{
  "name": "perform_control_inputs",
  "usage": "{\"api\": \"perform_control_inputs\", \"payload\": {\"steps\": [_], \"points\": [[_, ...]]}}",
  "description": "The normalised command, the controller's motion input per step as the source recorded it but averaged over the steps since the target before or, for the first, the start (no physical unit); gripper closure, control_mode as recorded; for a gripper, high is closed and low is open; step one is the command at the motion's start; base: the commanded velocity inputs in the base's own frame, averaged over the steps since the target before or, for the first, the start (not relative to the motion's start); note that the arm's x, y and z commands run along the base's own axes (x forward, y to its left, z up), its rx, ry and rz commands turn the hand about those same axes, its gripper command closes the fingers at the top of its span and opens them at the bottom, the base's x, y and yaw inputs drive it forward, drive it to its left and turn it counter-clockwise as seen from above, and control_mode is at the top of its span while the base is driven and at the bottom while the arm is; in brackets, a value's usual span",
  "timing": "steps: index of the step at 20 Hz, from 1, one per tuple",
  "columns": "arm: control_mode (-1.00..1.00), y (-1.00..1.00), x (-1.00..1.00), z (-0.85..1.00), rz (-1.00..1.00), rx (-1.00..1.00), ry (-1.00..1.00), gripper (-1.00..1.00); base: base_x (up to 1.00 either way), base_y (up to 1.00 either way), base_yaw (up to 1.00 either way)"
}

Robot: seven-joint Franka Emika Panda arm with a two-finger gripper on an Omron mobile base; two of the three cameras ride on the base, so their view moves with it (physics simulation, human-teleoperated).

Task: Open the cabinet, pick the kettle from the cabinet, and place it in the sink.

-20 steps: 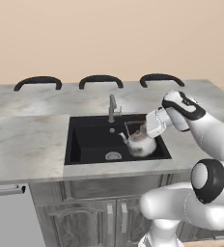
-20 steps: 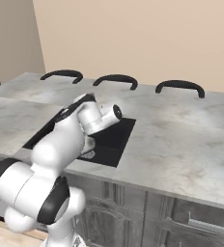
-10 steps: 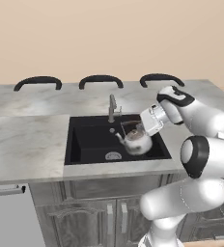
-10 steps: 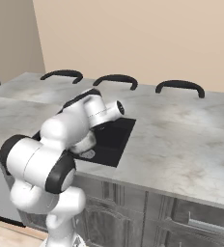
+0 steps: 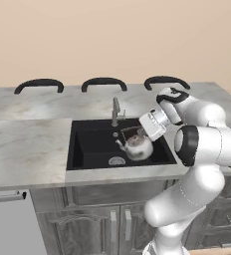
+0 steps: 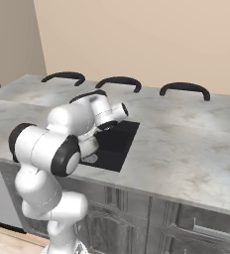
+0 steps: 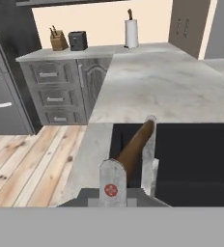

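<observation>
With fingers (image 7: 115,178) clamped on the brown handle (image 7: 133,147), kettle (image 5: 137,146) held upright inside sink (image 5: 90,148) — right of the drain, near the faucet (image 5: 116,110). Whether resting on the basin floor: cannot tell. Marble tabletop (image 5: 28,149) all round.

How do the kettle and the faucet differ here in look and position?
The kettle is squat, rounded and silver-white with a brown handle; the faucet is slim, upright and plain silver. The kettle sits low inside the black sink, its handle clamped by the gripper; the faucet stands free at the back rim. Both look metallic.
</observation>
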Motion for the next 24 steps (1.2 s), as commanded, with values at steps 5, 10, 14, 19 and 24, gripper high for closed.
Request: {"api": "perform_control_inputs", "payload": {"steps": [5, 10, 14, 19, 24], "points": [[-1.00, 0.07, 0.17, -0.13, -0.10, 0.00, 0.00, 1.00, 0.00, 0.00, 0.00], [-1.00, 0.10, 0.17, -0.10, -0.18, 0.00, -0.01, 1.00, 0.00, 0.00, 0.00], [-1.00, 0.14, 0.02, -0.20, -0.10, 0.00, 0.00, 1.00, 0.00, 0.00, 0.00], [-1.00, 0.21, 0.00, -0.23, -0.01, 0.00, 0.00, 1.00, 0.00, 0.00, 0.00], [-1.00, 0.15, 0.08, -0.15, 0.00, 0.00, 0.00, 1.00, 0.00, 0.00, 0.00]]}}
